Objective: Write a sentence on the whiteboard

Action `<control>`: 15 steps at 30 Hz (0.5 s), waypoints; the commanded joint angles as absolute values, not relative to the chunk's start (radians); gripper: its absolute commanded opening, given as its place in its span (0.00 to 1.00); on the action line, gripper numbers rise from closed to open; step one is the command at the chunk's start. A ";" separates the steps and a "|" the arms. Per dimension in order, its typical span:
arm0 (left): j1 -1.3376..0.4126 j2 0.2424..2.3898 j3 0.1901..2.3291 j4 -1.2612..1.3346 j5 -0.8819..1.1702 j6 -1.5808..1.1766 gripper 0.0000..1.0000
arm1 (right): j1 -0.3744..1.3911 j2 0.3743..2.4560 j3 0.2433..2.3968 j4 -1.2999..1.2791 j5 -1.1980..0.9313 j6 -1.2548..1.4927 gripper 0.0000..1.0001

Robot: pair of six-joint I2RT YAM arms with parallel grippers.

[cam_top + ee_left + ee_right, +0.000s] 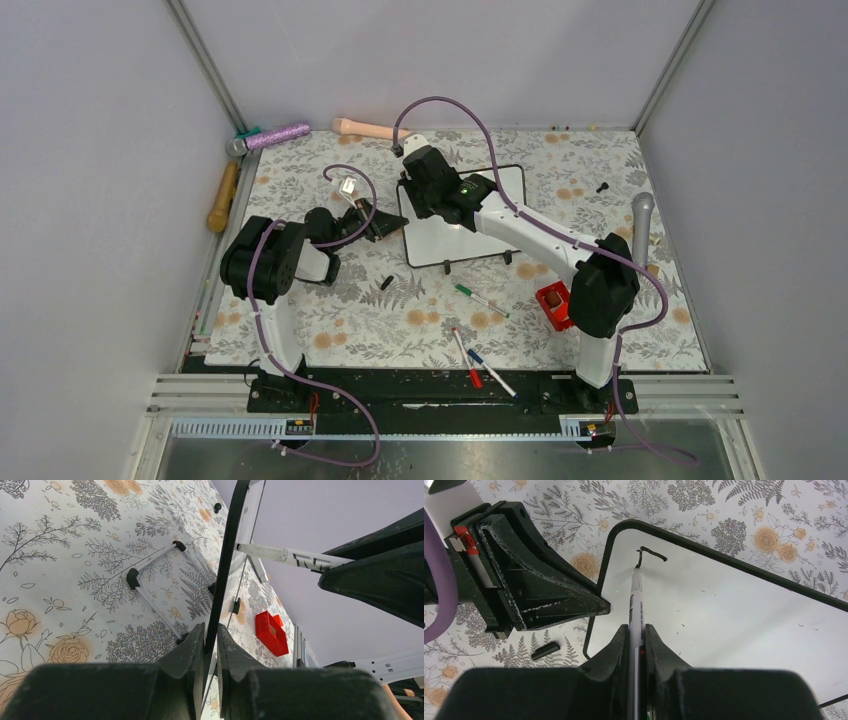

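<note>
Our right end effector (636, 630) gripped the marker (636, 597), tip at the upper-left corner of the whiteboard (734, 615), blank board stretching right. Our left end effector (210, 630) pinched its frame.

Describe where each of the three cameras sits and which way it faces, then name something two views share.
Top external: above and behind the bases, looking down on the floral table; left arm and right arm show whole.
Left wrist: on the left arm, low, looking along the whiteboard edge; the left gripper, shut on its frame, shows.
Right wrist: on the right arm, looking down at the whiteboard's corner; the right gripper, shut on the marker, shows.
Shared: both wrist views show the whiteboard and the marker.
</note>
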State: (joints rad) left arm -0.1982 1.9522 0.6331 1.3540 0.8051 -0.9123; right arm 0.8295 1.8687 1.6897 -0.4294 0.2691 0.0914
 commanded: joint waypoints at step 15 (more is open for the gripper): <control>-0.202 1.915 0.631 1.420 0.817 -0.897 0.04 | 0.833 1.861 1.717 -0.452 0.375 0.084 0.00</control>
